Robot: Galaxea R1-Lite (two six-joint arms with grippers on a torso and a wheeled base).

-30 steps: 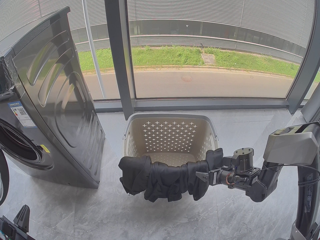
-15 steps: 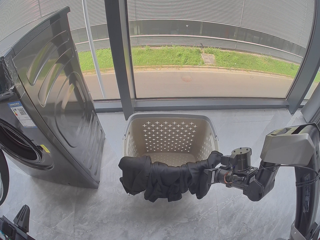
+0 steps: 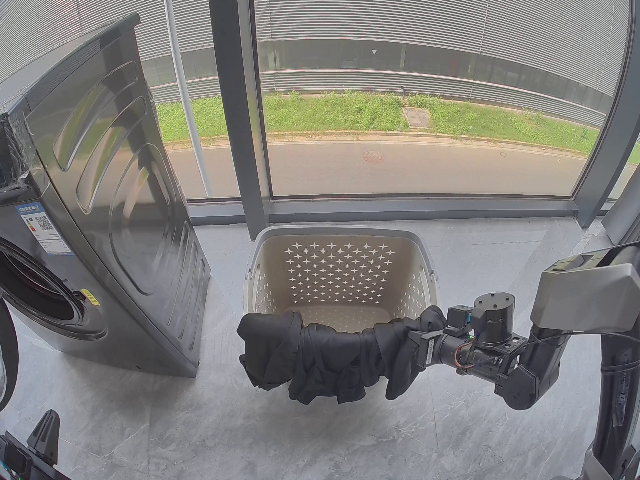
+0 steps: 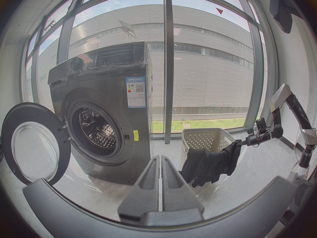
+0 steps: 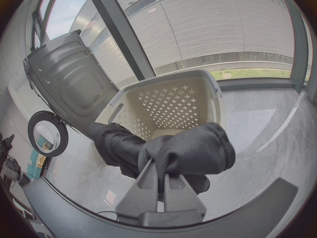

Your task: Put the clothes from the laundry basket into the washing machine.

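Observation:
A black garment hangs over the near rim of the beige laundry basket, stretched sideways. My right gripper is shut on its right end, just off the basket's near right corner. The right wrist view has the pinched cloth bunched over the fingers, with the basket behind. A dark grey washing machine stands at the left, its round door swung open and the drum bare. My left gripper is shut, low at the near left, pointing between the machine and the basket.
Tall windows and a dark pillar stand right behind the basket. Grey marble floor lies open in front of the basket and machine. The open machine door reaches toward my left arm.
The right gripper closed on the garment's right end, then lifted slightly. The left arm and the basket have stayed still.

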